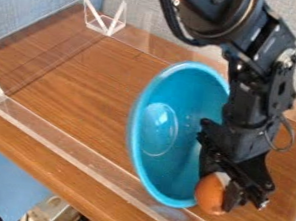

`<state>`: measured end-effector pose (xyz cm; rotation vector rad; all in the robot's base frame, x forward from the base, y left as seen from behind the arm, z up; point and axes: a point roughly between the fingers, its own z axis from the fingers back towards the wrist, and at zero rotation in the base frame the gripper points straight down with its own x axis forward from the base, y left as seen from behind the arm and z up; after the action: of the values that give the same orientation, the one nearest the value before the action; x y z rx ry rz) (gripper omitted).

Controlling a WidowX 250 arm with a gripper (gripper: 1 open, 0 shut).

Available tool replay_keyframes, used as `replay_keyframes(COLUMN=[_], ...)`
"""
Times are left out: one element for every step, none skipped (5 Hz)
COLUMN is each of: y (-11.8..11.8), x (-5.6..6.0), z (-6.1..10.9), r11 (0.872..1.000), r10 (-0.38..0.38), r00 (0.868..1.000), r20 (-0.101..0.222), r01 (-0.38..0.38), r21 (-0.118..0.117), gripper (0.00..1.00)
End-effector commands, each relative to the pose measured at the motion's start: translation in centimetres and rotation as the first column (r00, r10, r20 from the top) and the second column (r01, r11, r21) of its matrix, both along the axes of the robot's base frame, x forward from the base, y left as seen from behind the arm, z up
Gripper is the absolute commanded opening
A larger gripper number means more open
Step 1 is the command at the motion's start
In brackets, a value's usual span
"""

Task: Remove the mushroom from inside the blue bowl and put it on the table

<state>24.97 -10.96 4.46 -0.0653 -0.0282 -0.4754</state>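
Camera view, and the action is over on the right-hand side of the table (pixel 80 80), where the black gripper (pixel 220 181) reaches down from the top of the picture. Its jaws are partly open, spread about as far as the mushroom (pixel 210 193) between them needs, and they have hold of it at the fingertips. There's the rounded orange cap, showing low at the bowl's right-hand rim, with a pale patch beside it among the dark fingers. How much of the mushroom lies past that rim, I can't tell; the claw hides too much.

And look at the bowl (pixel 164 135)! Bright blue, glossy, and tipped well over, its mouth seen as a tall, narrow oval, with the claw right up against its right side. Whether the two touch is hard to make out.

Away from all that, a clear wire-like frame (pixel 105 15) stands at the table's far left corner, and a clear wall (pixel 104 170) runs along the near edge, passing just in front of the bowl.
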Motion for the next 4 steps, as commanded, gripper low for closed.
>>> replay_keyframes(y=[0.31, 0.65, 0.98, 1.29], x=[0.49, 0.58, 0.67, 0.76], z=[0.50, 0.61, 0.70, 0.82], r11=[1.000, 1.000, 1.000, 1.000], r10=[-0.010, -0.014, -0.019, -0.023], r00=[1.000, 1.000, 1.000, 1.000], r20=[0.024, 0.023, 0.021, 0.020], r01=[0.010, 0.014, 0.018, 0.023], r21=[-0.001, 0.004, 0.009, 0.014], gripper=[0.00, 0.00, 0.00, 1.00])
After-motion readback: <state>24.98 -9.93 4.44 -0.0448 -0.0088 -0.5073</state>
